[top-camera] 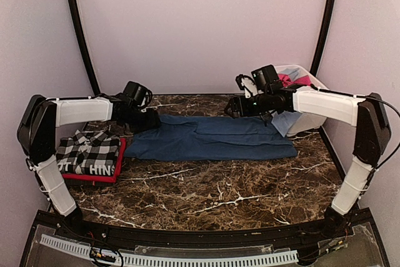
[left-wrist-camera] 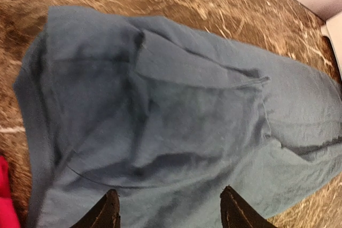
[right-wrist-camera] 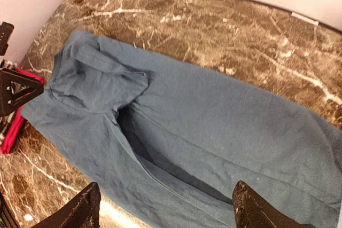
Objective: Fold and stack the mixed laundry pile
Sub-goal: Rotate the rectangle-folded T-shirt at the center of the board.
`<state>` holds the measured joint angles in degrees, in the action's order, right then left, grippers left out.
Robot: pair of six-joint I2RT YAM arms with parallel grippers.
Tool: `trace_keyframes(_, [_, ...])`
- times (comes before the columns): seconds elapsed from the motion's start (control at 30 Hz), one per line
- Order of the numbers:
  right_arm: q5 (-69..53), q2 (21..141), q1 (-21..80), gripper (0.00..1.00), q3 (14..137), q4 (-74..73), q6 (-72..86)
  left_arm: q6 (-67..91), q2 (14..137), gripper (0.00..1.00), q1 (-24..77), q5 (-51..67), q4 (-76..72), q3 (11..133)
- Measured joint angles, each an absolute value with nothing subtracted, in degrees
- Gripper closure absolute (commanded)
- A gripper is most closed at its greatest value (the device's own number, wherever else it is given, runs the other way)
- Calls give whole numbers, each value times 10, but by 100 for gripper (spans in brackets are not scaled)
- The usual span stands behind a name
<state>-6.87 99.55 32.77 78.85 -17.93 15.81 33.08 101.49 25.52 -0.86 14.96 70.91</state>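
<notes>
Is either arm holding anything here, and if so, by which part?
Nothing is held. The left fingers and right fingers both stand apart above the spread navy blue trousers, with no cloth pinched between them.

Robot lab booth, plain pale walls (top-camera: 200, 23), marble-look table (top-camera: 219, 186) (robot arms (top-camera: 328, 104) bolted on)

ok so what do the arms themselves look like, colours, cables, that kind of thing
The left arm and the right arm match: white shells on the long links, with black joints at the elbow and wrist. A thin black cable loops out from the right arm's elbow. The fingers are black and taper like wedges, and I can see no markings on them.
</notes>
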Motion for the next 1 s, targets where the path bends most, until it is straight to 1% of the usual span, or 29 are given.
trace_keyframes(0.13, [-77,1047,314,20,771,-185,142,339,1024,39,294,13,160,694])
trace_keyframes(0.33, [-64,1164,297,22,795,-207,125,353,1073,39,294,21,165,693])
trace_keyframes(0.4, [-58,1183,296,24,810,-211,122,354,1093,39,291,19,167,693])
trace_keyframes(0.53, [-58,1192,296,26,830,-216,117,354,1110,40,283,17,171,712])
trace_keyframes(0.7, [-62,1193,300,27,814,-205,119,347,1135,41,263,10,178,747])
trace_keyframes(0.83, [-64,1168,316,27,767,-174,134,331,1157,41,244,8,192,782])
trace_keyframes(1.0, [-71,1120,369,27,694,-145,179,290,1192,42,233,-11,225,840])
